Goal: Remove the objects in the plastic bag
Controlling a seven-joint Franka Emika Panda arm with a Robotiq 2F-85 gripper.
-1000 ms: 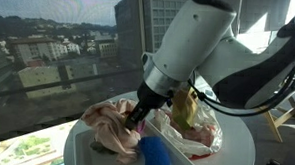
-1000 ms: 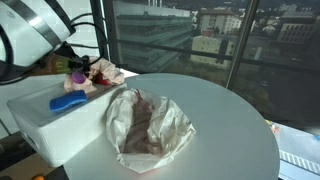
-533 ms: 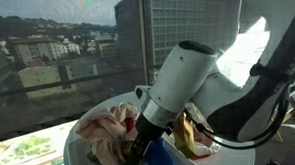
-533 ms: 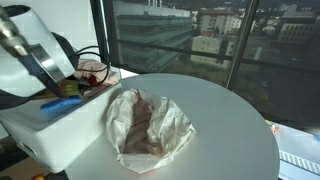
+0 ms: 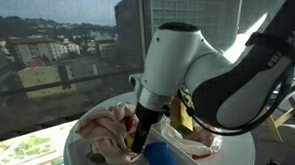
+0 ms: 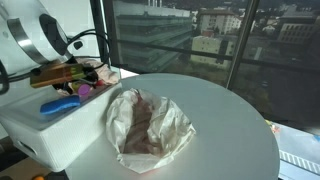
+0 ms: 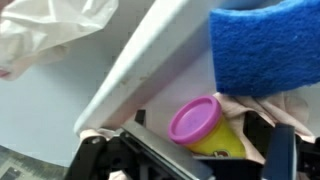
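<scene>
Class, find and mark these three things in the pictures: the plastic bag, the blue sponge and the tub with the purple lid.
bag (image 6: pixel 150 125), exterior view, on its crumpled middle.
sponge (image 7: pixel 265 45), wrist view, on its blue top face.
tub (image 7: pixel 194 118), wrist view, on its purple lid.

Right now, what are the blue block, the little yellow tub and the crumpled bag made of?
Blue block: probably foam sponge, matte, with a rough, porous surface. Yellow tub: smooth plastic, with a glossy pink lid. Crumpled bag: thin translucent plastic film, wrinkled and shiny.
</scene>
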